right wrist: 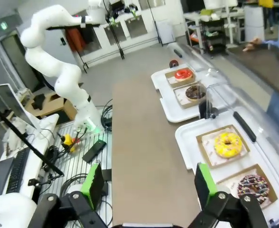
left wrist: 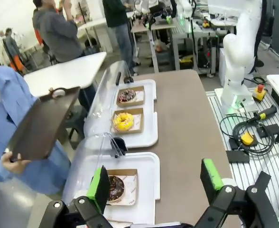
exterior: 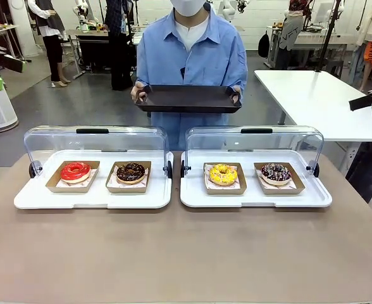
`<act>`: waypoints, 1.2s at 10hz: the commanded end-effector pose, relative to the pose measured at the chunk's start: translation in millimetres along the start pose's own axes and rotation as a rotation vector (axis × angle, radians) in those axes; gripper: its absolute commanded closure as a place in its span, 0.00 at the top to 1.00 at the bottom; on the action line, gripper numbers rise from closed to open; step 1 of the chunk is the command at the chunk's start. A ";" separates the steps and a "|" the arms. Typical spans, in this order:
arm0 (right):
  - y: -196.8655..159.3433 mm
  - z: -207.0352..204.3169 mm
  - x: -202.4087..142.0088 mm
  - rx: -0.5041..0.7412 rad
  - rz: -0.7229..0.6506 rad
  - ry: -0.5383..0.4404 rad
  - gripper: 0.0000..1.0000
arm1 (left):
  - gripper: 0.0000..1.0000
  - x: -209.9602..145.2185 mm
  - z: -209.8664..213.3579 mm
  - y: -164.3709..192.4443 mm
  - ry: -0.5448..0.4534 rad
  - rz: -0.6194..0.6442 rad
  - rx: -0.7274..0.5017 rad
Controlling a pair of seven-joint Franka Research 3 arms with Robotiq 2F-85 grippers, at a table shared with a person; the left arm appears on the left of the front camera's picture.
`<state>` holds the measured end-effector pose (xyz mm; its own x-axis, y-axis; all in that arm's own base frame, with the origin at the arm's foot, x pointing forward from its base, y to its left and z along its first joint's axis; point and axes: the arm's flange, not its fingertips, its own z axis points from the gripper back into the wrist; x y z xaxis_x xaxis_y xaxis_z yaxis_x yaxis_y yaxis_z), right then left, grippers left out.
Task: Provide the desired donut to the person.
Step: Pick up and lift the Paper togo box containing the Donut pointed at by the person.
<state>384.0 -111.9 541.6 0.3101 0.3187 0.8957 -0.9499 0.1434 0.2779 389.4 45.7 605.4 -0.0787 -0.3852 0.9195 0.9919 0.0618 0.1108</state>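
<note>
Brown donut (left wrist: pixel 115 187) beyond left tool (left wrist: pixel 154 176) (jaws wide), well apart

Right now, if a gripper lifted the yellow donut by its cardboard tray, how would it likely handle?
Probably light: the yellow donut is small and its cardboard tray thin. The tray's shallow walls likely flex when pinched, so the donut might slide or tip. Its icing looks soft, so direct contact would probably mar it.

Site: we record a robotics lab | Evidence: white left arm (right wrist: pixel 59 76) mounted near left; cables (left wrist: pixel 246 135) on metal grating (left wrist: pixel 263 175); white worktables (exterior: pixel 312 95) far right.
</note>
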 end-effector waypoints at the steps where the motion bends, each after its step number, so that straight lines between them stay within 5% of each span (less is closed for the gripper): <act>1: -8.6 5.6 0.1 0.008 0.005 -0.001 1.00 | 1.00 -16.6 13.7 0.4 -0.082 -0.035 0.018; 7: -8.4 11.3 -2.9 -0.003 -0.005 -0.003 1.00 | 1.00 -59.1 47.6 3.5 -0.136 0.096 0.039; 12: -5.2 8.9 -2.5 -0.037 -0.005 0.019 1.00 | 1.00 -59.2 47.2 1.9 -0.109 0.107 0.038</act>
<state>387.6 -124.7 540.3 0.3339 0.3329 0.8819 -0.9411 0.1714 0.2916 391.7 114.8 562.6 0.0223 -0.2768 0.9607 0.9912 0.1313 0.0148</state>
